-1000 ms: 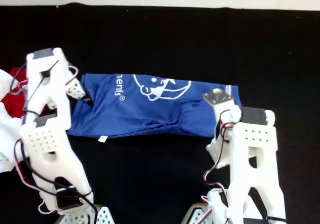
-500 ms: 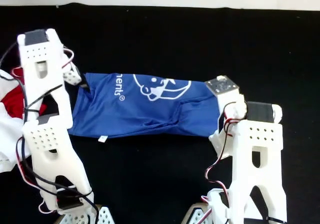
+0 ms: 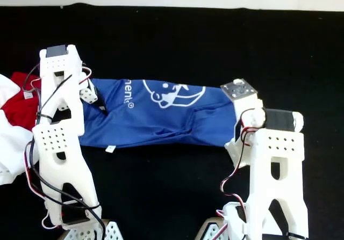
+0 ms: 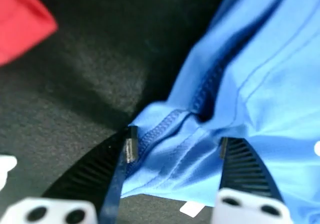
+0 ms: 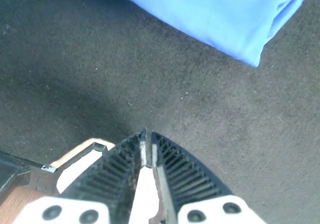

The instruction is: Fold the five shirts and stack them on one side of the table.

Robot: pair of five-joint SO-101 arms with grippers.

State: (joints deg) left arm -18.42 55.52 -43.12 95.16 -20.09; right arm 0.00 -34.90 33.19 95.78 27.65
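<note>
The blue shirt [image 3: 161, 116] is lying as a long folded band across the middle of the high view, with an arm standing at each end.
The left gripper [image 4: 177, 146] is holding its fingers wide apart at the shirt's left end, with the hem bunching between them, unclamped. The right gripper [image 5: 148, 144] is hanging with its fingers pressed together on nothing, over the black table [image 3: 161, 41] just beside the shirt's right corner. A red shirt [image 3: 19, 108] and white cloth [image 3: 11, 143] are lying at the left edge.
</note>
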